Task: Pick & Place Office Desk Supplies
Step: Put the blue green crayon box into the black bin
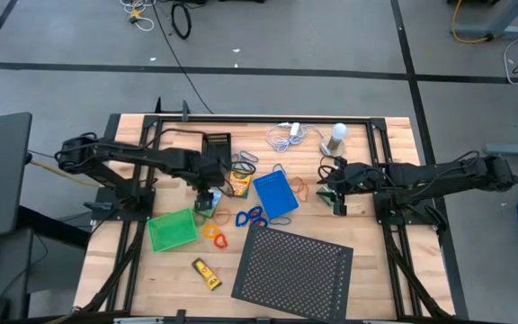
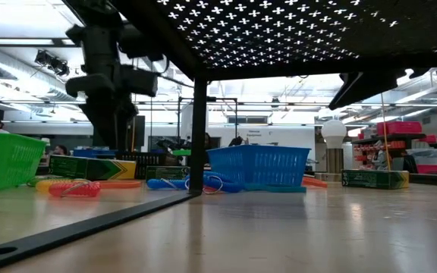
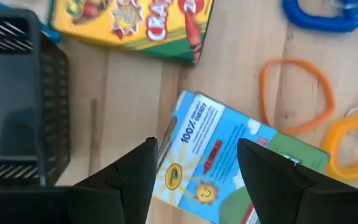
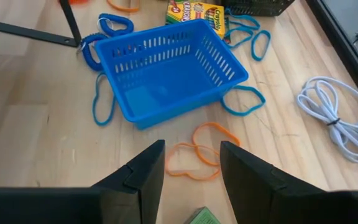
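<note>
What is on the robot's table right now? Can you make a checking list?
Surface: wooden table, with a black frame.
Job's things: blue tray, green tray, black tray, crayon box, blue-white box, coloured loops.
Clutter: black perforated sheet, white bulb.
Grippers: left gripper open over the blue-white box; right gripper open above the orange loops.
Cables: white coiled cable.
Surroundings: grey floor, with loose cables.

The left gripper covers part of a small box, whose far end runs off the left wrist picture's edge. A green box is cut off between the right gripper's fingers. The crayon box shows only partly there.
</note>
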You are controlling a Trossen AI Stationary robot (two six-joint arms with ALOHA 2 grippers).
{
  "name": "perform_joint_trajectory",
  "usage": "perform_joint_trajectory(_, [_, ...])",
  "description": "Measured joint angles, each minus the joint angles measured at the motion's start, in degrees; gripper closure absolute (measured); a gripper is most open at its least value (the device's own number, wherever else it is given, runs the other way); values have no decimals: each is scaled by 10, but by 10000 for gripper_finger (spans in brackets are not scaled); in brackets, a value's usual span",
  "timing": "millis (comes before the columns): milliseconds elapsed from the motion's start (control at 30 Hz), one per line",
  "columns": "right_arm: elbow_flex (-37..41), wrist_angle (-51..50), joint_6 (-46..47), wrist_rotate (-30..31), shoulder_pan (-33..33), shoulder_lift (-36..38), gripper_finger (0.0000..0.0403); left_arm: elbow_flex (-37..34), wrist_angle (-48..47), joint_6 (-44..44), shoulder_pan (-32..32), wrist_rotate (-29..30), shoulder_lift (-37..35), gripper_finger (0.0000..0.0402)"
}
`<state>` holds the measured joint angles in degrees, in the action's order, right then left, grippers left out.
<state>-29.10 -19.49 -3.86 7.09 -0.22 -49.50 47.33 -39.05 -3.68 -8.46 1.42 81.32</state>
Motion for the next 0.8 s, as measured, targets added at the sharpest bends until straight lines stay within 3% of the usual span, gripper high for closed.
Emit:
perform_joint_trajectory(200, [0,0,1,-7,0,0,238,0,2,-31,-25,-20,37,175])
perform_joint_trajectory(400, [0,1,2,-16,0,0,238,2,12,-45,-41,-81,64,175])
perform_joint_trajectory(800, [0,1,1,-16,0,0,238,0,10,-53,-55,-128,70,192])
